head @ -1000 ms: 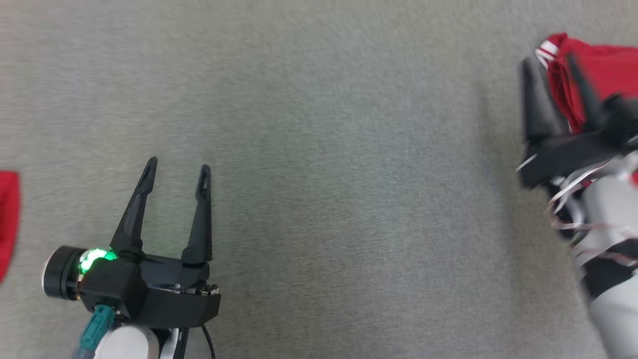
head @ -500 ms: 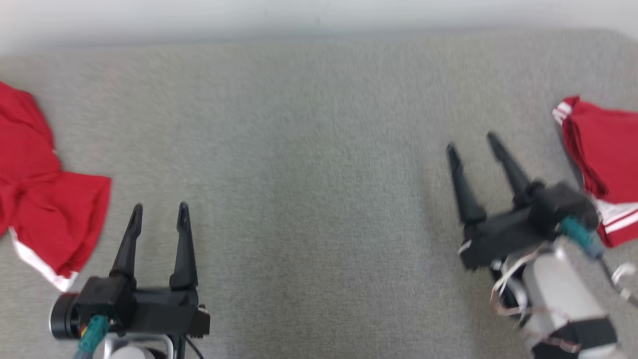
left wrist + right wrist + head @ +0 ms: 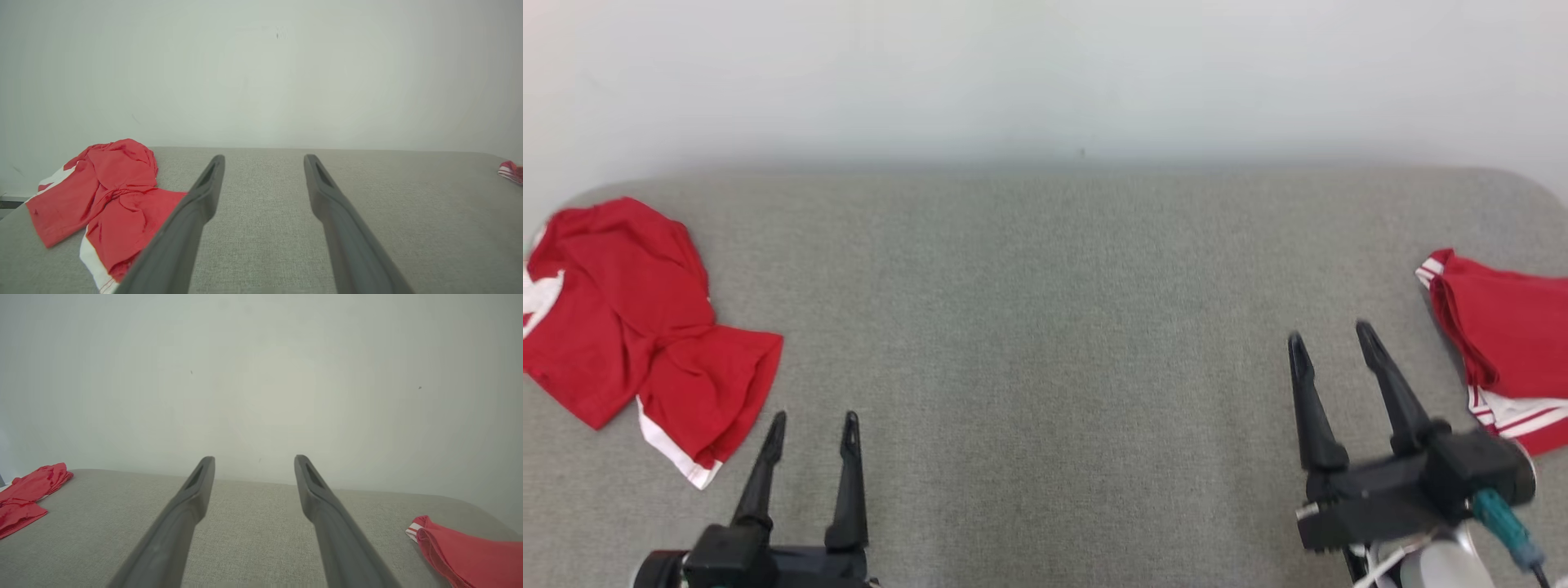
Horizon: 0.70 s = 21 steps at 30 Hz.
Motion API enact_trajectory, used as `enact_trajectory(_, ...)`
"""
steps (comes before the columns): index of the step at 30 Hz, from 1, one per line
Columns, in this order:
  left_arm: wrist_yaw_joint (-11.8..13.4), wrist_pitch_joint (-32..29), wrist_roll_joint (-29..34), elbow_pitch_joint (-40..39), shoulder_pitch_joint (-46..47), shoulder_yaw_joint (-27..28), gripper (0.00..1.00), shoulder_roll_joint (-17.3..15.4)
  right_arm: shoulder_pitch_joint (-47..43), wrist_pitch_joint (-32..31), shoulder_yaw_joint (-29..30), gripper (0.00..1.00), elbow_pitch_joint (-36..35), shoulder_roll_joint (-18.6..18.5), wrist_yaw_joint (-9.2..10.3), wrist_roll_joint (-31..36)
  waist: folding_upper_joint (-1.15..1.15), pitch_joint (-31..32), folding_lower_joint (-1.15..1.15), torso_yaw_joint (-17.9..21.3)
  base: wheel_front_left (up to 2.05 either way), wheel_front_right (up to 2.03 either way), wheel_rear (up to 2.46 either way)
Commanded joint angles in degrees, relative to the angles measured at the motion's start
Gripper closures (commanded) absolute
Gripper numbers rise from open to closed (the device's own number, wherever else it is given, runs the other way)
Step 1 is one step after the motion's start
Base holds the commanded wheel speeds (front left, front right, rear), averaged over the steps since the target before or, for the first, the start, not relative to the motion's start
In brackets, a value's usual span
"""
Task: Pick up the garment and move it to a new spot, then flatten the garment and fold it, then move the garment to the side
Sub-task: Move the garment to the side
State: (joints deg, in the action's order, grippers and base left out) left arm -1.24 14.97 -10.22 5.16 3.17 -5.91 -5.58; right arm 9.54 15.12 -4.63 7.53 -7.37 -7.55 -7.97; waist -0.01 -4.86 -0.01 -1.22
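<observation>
Both empty, fingers spread wide: left hand (image 3: 814, 420) low left, right hand (image 3: 1330, 335) low right. On grey table (image 3: 1045, 327), crumpled red garment (image 3: 629, 327) lies at far left edge, near left hand; folded red garment (image 3: 1511, 343) at far right edge, near right hand.

No text, label, brand or number can be read anywhere.
</observation>
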Motion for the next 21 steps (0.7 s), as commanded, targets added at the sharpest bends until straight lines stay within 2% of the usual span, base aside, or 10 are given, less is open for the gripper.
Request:
enact_trajectory(1, -0.3, 0.25, 0.32, -0.42, -0.65, -0.02, 0.0, 0.34, -1.29, 0.0, 0.19, 0.0, -0.33, 0.37, 0.11, 0.25, 0.01, 2.28, 0.01, -0.97, 0.0, 0.0, 0.0)
enact_trajectory(4, -1.94, 0.26, 0.37, -1.35, -2.48, -0.32, 0.0, 0.99, -4.66, 0.0, 0.97, 0.0, -1.76, 0.89, 0.11, 0.84, 0.01, 3.95, 0.01, -1.09, 0.0, 0.0, 0.0)
enact_trajectory(7, -2.5, 0.26, 1.27, -1.92, -3.85, -0.11, 0.0, 1.41, -7.25, 0.01, 2.08, 0.0, -3.26, 1.68, 0.11, 1.29, 0.01, 4.91, 0.01, -1.16, 0.0, 0.0, 0.0)
enact_trajectory(21, -3.64, 0.27, 4.2, -0.91, -7.0, 0.32, 0.0, 2.43, -15.3, 0.01, 3.87, 0.0, -6.48, 3.66, 0.11, 2.08, 0.01, 7.26, 0.01, -1.0, 0.0, 0.0, 0.0)
